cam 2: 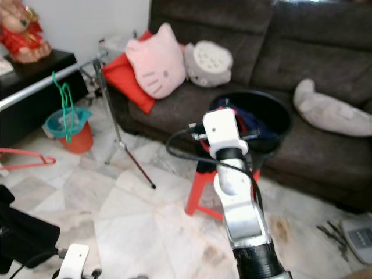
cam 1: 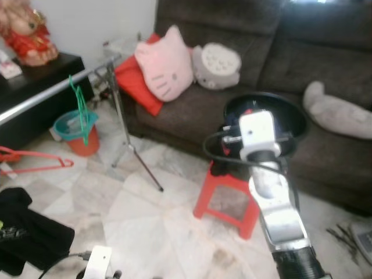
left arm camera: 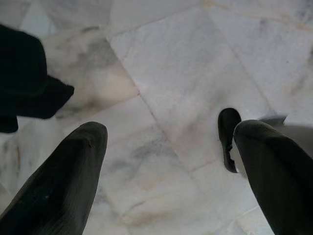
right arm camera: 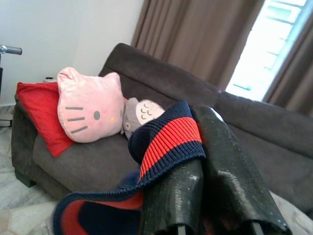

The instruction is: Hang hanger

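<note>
Your right gripper is clenching a striped navy-and-red garment over the black basin. Left gripper is idling, fingers released. Next, you are reaching for the red hanger, then the rail.

No text, label, brand, number or sign can be read on anything in these views.
</note>
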Motion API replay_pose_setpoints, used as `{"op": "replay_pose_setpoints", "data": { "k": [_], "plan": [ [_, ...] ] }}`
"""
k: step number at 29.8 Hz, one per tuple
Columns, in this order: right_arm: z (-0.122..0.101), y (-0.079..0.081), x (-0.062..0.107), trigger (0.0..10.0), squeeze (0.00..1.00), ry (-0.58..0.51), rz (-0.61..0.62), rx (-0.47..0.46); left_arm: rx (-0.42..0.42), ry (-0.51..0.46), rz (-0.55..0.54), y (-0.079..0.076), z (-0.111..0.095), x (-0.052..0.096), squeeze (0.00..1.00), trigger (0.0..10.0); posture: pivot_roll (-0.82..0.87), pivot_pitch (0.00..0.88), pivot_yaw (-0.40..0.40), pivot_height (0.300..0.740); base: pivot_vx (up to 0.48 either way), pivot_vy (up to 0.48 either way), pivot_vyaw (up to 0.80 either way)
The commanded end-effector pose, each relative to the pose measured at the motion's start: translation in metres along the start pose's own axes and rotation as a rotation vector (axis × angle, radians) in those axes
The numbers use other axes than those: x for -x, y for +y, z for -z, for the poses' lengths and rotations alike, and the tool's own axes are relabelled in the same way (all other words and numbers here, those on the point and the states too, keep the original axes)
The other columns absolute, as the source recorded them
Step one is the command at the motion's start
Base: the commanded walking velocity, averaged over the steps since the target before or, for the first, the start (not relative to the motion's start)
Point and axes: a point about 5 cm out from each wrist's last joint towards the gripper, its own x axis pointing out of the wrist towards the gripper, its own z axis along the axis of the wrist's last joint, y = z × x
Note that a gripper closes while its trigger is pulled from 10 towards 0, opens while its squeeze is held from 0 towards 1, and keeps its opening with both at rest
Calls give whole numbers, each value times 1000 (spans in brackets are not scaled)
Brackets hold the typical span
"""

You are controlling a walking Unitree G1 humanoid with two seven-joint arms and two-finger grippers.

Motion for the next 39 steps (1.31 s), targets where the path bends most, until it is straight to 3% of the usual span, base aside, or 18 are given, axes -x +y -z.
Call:
{"op": "replay_pose_setpoints", "data": {
  "k": [1, 7, 12, 17, 26, 35, 36, 39],
  "plan": [
    [-5, -6, -2, 10000, 0, -28, 16, 10, 0, 27, -1, -1, 9, 3, 0, 10000, 30, 0, 13, 740, -341, 0, 0],
    [-9, -3, -2, 10000, 0, -59, -15, 18, 0, 28, -3, -1, 9, 2, 0, 10000, 31, 0, 13, 740, -338, 0, 0],
    [-18, 9, 2, 10000, 0, -147, -145, 9, 3, 26, -5, -1, 9, 2, 0, 10000, 31, 0, 13, 740, -340, 0, 0],
    [-32, 27, 12, 10000, 0, -250, -393, -26, 3, 23, -5, -1, 8, 2, 0, 10000, 31, 0, 14, 740, -333, 0, 0],
    [-49, 45, 39, 10000, 0, -275, -801, -245, -8, 29, -11, 0, 9, 2, 0, 10000, 28, 0, 18, 740, -29, 0, 0],
    [-51, 38, 37, 10000, 0, -262, -812, -360, -6, 35, -13, 0, 10, 3, 0, 10000, 30, 0, 17, 740, 0, 0, 0],
    [-47, 36, 34, 10000, 0, -242, -782, -361, -6, 36, -13, 0, 11, 3, 0, 10000, 30, 0, 17, 740, 0, 0, 0],
    [-1, 19, 12, 10000, 0, -25, -502, -307, -4, 39, -12, 0, 11, 3, 0, 10000, 36, 0, 16, 740, 0, 0, 0]
  ]
}}
